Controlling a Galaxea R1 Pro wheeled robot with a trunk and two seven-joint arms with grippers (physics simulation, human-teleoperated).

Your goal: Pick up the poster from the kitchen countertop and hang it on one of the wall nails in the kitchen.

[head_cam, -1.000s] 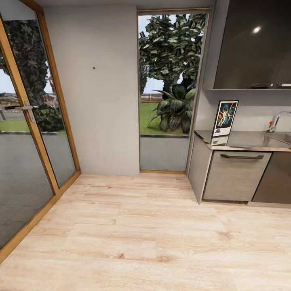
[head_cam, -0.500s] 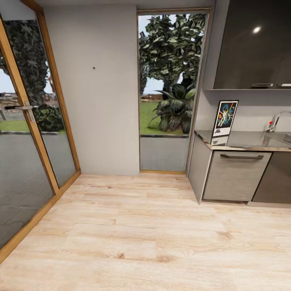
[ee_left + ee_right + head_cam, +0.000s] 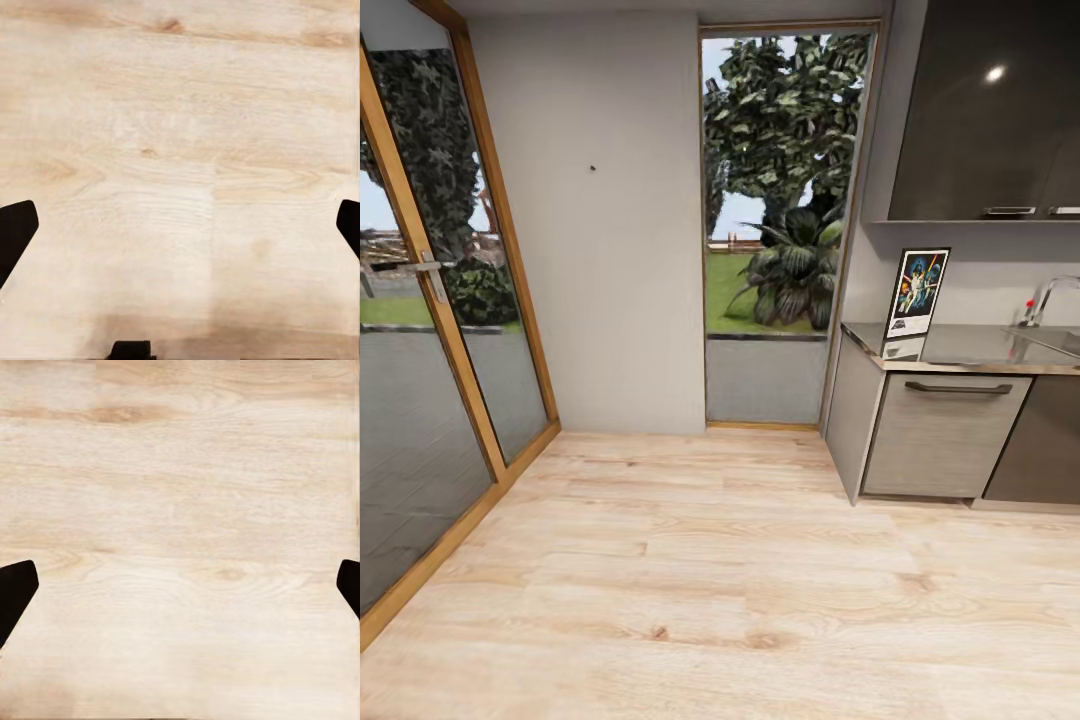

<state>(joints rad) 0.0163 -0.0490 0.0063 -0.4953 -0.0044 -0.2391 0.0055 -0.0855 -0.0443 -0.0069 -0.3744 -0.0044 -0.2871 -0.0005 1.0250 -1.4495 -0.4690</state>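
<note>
Poster [image 3: 917, 292] stands upright at the far left end of the kitchen countertop [image 3: 970, 352], clear of the back wall, with the faucet [image 3: 1046, 297] well to its right. Wall nail [image 3: 593, 167] is a dark speck high on the grey wall panel [image 3: 600, 300] between the glass door [image 3: 420, 330] on the left and the window [image 3: 780, 200]. Left gripper [image 3: 180, 232] and right gripper [image 3: 180, 592] both point down at the wood floor [image 3: 710, 580], fingers spread wide, holding nothing.
</note>
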